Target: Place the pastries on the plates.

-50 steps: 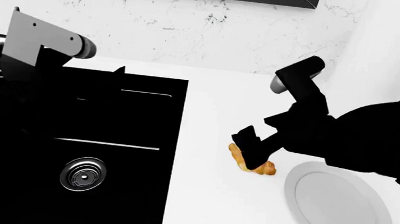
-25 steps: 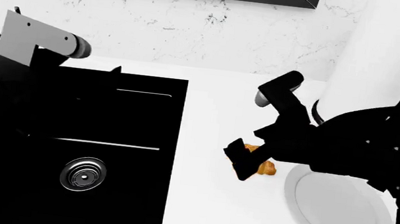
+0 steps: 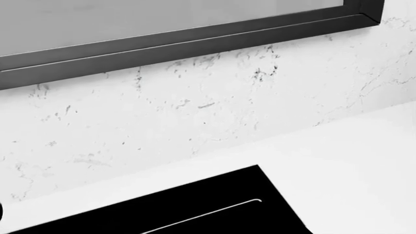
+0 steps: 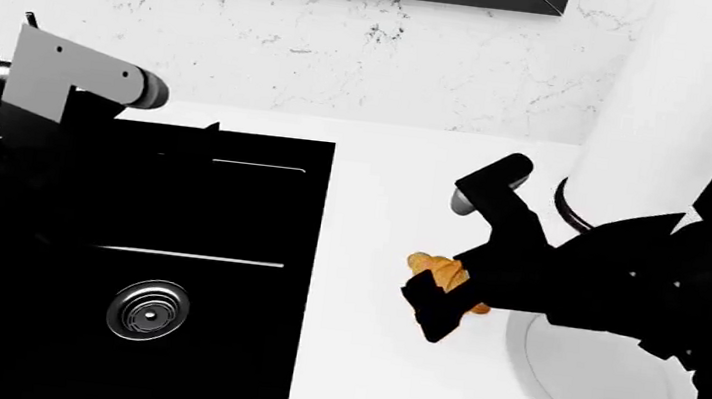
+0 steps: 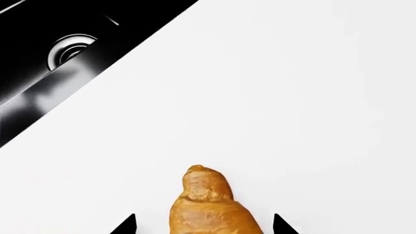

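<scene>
Right end effector (image 4: 435,311): spread, one fingertip on either side of the croissant (image 5: 202,207), with a sliver of bare desk (image 4: 361,391) showing between each tip and the crust. Not yet pinching. Lies flat between the tips, pointed end reaching out past them and thicker middle level with them. Looks lined up for a grasp across the width.

Plate (image 4: 596,388): just beside that end effector, on the side away from the sink (image 4: 120,263), its near rim partly hidden under the wrist. Sink well apart on the other side.

Left end effector: raised above the sink's far edge, far from the croissant. Cannot tell whether spread or pressed together, since its tips merge with the black basin in the head view and do not show in its own wrist view.

Handling, as a judgement: probably light, soft and flaky, with a ridged crust giving fair grip but crushing or shedding under a hard squeeze. Best taken across the thick middle, not by the tapered tip, where likely to pivot or slip out. Close gently, only until held. Lift little, carry the short way to the plate, and set down near its centre rather than dropping on the rim.
</scene>
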